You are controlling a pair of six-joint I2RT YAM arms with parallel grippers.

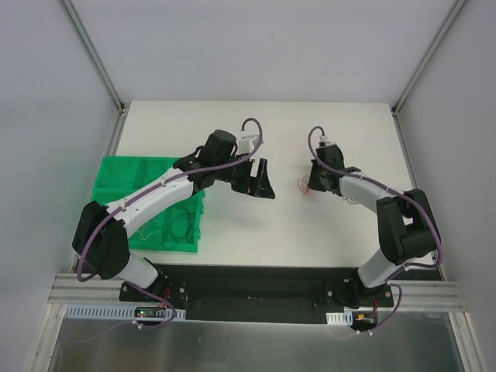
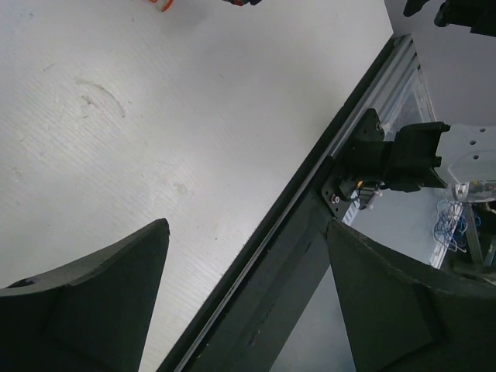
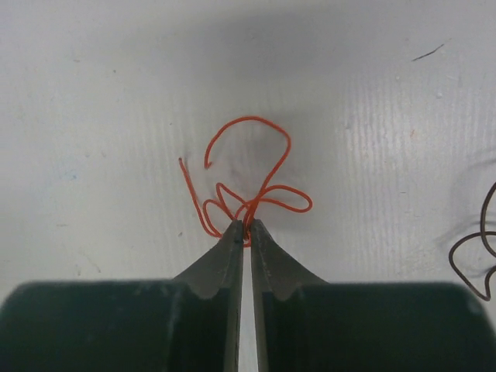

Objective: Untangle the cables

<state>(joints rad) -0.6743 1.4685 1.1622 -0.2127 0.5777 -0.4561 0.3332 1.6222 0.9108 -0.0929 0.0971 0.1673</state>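
A thin red wire, curled into loops, lies on the white table; it also shows in the top view. My right gripper is shut on its knotted middle, fingertips down at the table; it shows in the top view too. A separate dark wire lies at the right edge of the right wrist view. My left gripper is open and empty, held above the table left of the red wire. More thin dark wires lie in a green bin.
The green bin with compartments stands at the table's left edge, under the left arm. The black rail along the table's near edge and the right arm's base show in the left wrist view.
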